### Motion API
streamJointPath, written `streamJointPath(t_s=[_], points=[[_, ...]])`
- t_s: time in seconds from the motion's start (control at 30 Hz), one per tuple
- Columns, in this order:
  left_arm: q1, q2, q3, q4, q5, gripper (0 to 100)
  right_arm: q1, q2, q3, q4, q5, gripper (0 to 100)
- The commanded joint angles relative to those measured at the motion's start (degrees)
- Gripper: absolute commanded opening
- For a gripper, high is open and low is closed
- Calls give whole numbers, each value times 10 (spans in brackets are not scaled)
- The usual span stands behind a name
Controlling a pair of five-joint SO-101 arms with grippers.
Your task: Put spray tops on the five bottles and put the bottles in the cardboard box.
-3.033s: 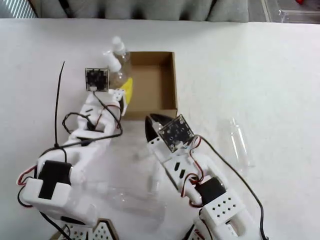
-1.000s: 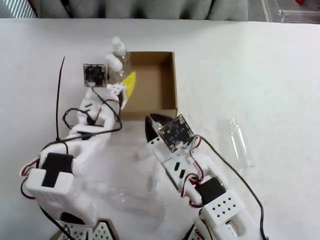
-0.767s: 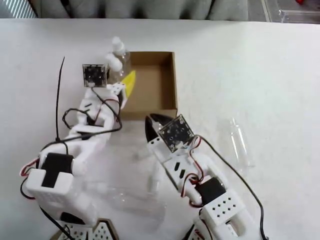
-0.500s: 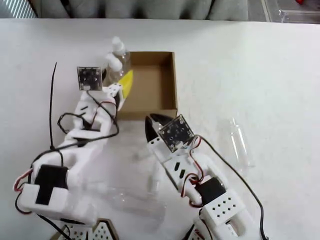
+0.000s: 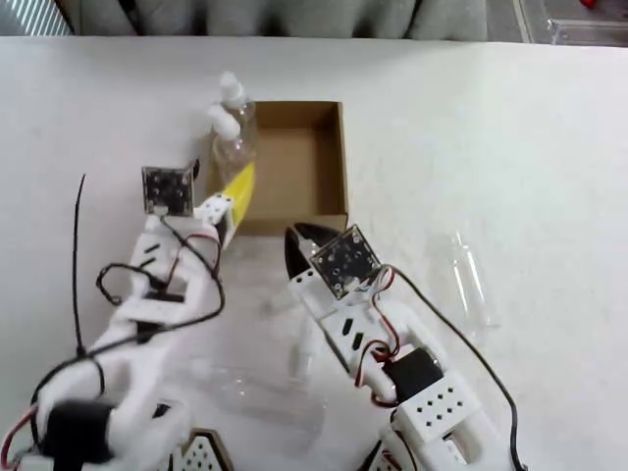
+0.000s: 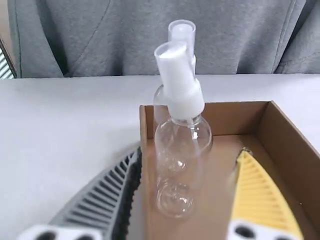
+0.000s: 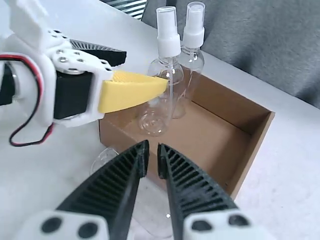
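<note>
left claw (image 6: 190, 152) gapes wide, holding nothing, near two clear bottles (image 7: 162, 70) with white spray tops (image 7: 168, 31), upright in the box's (image 5: 294, 167) far left corner. right claw (image 7: 152, 147) almost closed, empty. from above, a capless bottle (image 5: 471, 280) lies well right.

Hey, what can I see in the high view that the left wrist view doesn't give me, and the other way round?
The high view adds the right arm on the near side of the cardboard box, a clear bottle lying out to that arm's side, and more clear bottles lying near the arms' bases. The left wrist view adds the left hand open, its fingers either side of the nearer capped bottle. Both share the box and the two spray-topped bottles standing at its edge.
</note>
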Motion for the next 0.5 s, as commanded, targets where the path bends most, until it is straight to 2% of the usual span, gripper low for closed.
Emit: streamJointPath(t_s=[0.0, 0.23, 0.33, 0.47], points=[[-3, -147, 28, 104, -8, 281, 6, -10, -7, 0, -3, 16], [-3, -397, 47, 468, -8, 279, 6, -10, -7, 0, -4, 16], [-4, -492, 47, 584, -4, 279, 6, -10, -6, 0, -4, 16], [-56, -589, 47, 699, -4, 279, 6, -8, -6, 0, -4, 16]])
